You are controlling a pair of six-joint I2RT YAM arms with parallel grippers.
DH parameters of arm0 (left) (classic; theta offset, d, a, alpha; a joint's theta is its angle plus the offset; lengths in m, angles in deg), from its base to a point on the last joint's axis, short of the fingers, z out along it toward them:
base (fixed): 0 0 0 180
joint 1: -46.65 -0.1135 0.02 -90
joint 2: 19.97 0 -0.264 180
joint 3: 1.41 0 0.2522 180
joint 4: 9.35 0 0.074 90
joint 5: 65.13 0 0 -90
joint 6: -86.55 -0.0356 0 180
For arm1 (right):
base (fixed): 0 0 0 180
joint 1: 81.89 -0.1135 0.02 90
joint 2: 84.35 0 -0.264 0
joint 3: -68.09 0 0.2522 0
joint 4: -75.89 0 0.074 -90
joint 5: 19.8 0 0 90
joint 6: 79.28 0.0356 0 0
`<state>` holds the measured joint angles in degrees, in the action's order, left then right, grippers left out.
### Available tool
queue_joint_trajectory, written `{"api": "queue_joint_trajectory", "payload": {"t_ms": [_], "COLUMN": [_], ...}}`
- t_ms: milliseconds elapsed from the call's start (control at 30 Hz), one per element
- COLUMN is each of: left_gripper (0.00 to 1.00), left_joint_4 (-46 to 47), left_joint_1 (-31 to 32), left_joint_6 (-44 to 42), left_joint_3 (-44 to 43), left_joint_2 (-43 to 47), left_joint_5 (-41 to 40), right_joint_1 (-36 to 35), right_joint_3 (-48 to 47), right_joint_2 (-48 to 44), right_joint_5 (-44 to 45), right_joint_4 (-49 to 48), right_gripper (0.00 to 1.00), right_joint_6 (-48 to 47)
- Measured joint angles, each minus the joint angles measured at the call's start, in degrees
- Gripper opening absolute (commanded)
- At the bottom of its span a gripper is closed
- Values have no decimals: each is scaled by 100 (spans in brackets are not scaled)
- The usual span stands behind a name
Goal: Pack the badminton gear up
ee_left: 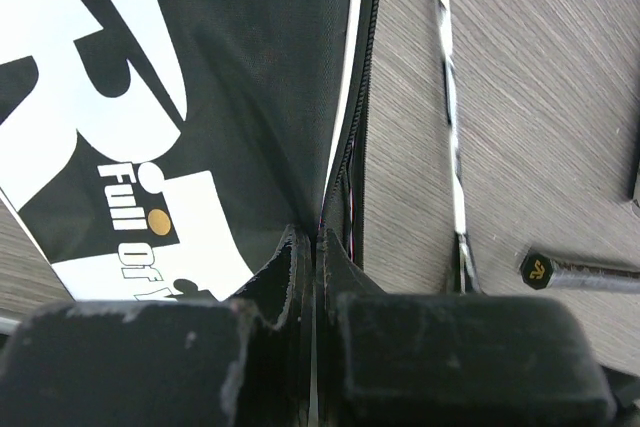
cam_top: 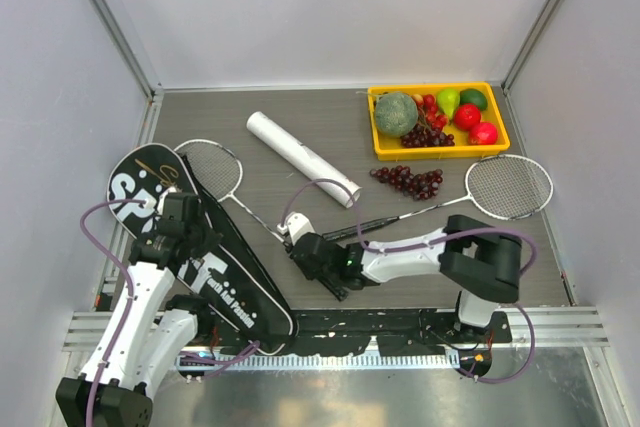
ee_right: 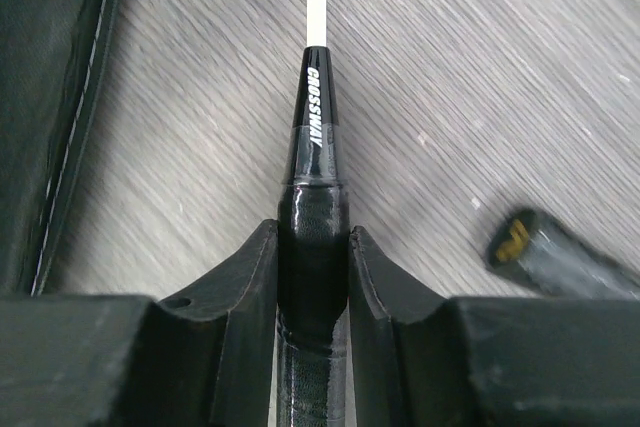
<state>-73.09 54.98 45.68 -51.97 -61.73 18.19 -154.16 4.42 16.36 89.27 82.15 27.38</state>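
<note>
The black racket bag point(cam_top: 215, 267) lettered "SPORT" lies at the left. My left gripper point(cam_top: 195, 232) is shut on its zipper edge, and the pinch shows in the left wrist view point(ee_left: 315, 237). One silver-headed racket point(cam_top: 210, 167) lies beside the bag. My right gripper point(cam_top: 303, 247) is shut on its black handle point(ee_right: 313, 247) just below the "CROSSWAY" cone. The second racket point(cam_top: 510, 187) lies to the right, with its handle butt point(ee_right: 520, 239) near my right gripper. The long white tube point(cam_top: 300, 157) lies at the centre back. No shuttlecock is in view.
A yellow tray point(cam_top: 385, 150) of fruit stands at the back right. A dark red grape bunch point(cam_top: 410, 180) lies in front of it, next to the second racket's shaft. The bag's edge point(ee_right: 50, 97) lies to the left of the held handle.
</note>
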Motion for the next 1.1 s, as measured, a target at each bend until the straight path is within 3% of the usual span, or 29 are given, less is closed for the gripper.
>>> {"api": "queue_joint_trajectory", "payload": {"t_ms": [400, 833, 1100], "left_gripper": [0, 0, 0], "left_joint_4": [4, -273, -348], "left_joint_1": [-46, -236, -247], "left_joint_6": [-66, -319, -332], "left_joint_3": [-7, -599, -643], "left_joint_2": [-116, -791, -1032], "left_joint_5": [-28, -282, -400], "right_joint_1": [-280, -1062, -1139], "right_joint_3": [752, 1921, 2350], "right_joint_2": [-2712, -5084, -6288], "right_joint_5": [581, 981, 1261], "right_joint_4": [1161, 2376, 2745], "right_gripper": [5, 5, 5], "right_joint_6": [7, 446, 807]}}
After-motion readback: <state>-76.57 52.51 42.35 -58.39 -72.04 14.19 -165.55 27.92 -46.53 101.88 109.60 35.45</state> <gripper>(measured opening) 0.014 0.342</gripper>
